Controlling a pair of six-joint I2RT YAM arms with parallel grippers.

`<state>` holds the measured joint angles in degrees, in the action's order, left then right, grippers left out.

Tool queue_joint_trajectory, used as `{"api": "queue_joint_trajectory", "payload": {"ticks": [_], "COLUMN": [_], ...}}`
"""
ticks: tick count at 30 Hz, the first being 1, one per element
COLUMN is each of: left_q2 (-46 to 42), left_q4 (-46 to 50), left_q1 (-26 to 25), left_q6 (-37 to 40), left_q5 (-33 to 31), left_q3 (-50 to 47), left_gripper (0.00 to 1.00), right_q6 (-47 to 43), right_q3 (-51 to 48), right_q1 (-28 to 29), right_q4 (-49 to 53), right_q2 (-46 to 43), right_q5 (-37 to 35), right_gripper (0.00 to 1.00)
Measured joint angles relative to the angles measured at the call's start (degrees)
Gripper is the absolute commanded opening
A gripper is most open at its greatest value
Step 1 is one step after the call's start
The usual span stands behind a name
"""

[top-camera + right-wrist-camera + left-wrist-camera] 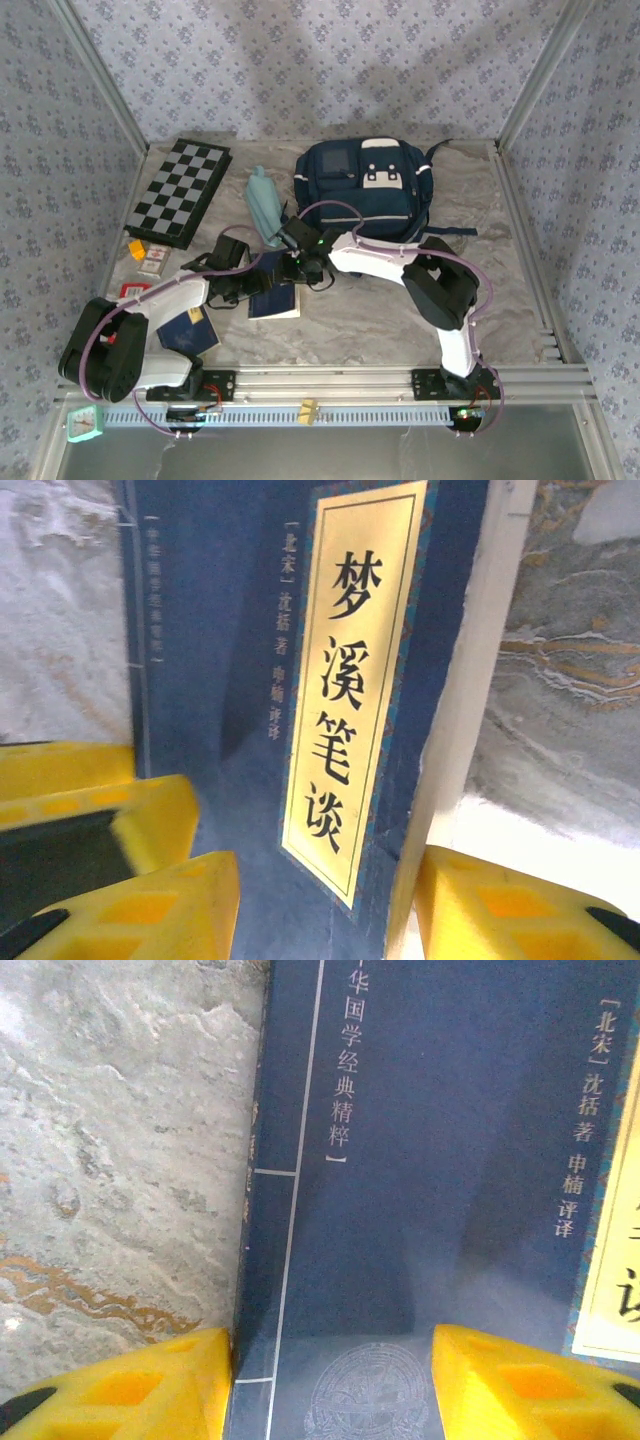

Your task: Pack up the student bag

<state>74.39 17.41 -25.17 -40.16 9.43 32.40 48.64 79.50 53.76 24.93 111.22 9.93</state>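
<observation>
checkerboard [180,192] flat, back-left | teal bundle [265,205] just right of it, maybe a folded umbrella, too small to tell | navy book [230,630], yellow title label, flat on marble table [400,320] | second navy book [188,332] near-left | small cards [148,257] by the board's near edge

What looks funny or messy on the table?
Nothing is spilled or broken. The funny bit: the left gripper and the right gripper are both open and crowded over one blue book near the middle of the table, close enough that they might bump.
</observation>
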Motion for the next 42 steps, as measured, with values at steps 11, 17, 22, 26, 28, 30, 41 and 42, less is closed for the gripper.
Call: {"api": "queue_joint_trajectory", "payload": {"ticks": [11,17,22,26,28,30,41,42], "left_q2": [0.0,0.0,-0.2,-1.0,-2.6,-6.1,-22.0,-22.0], "left_q4": [0.0,-0.1,-0.1,0.9,1.7,2.0,2.6,2.0], "left_q1": [0.0,0.0,-0.1,-0.1,0.1,0.5,11.0,11.1], "left_q6": [0.0,0.0,0.0,0.0,-0.3,-1.0,-2.6,-2.8], "left_q5": [0.0,0.2,0.3,0.2,0.5,0.9,14.2,16.3], "left_q3": [0.0,0.0,0.0,0.5,1.0,1.1,6.6,6.7], "left_gripper": [0.54,0.54,0.57,0.6,0.64,0.67,0.72,0.72], "right_q6": [0.6,0.9,1.1,1.1,1.1,0.6,-7.0,-7.8], "right_q3": [-2.6,-4.2,-5.5,-6.5,-7.1,-7.4,-8.2,-8.2], "right_q1": [-0.6,-0.9,-1.0,-1.0,-1.1,-1.5,-8.4,-9.6], "right_q4": [-3.6,-4.9,-6.4,-6.6,-6.6,-6.3,-3.3,-3.3], "right_q2": [-1.1,-1.4,-2.5,-4.6,-6.0,-7.6,-24.7,-26.2], "right_q5": [3.4,3.5,3.9,3.9,4.0,4.2,10.4,11.5], "right_gripper": [0.29,0.14,0.06,0.02,0.01,0.01,0.02,0.02]}}
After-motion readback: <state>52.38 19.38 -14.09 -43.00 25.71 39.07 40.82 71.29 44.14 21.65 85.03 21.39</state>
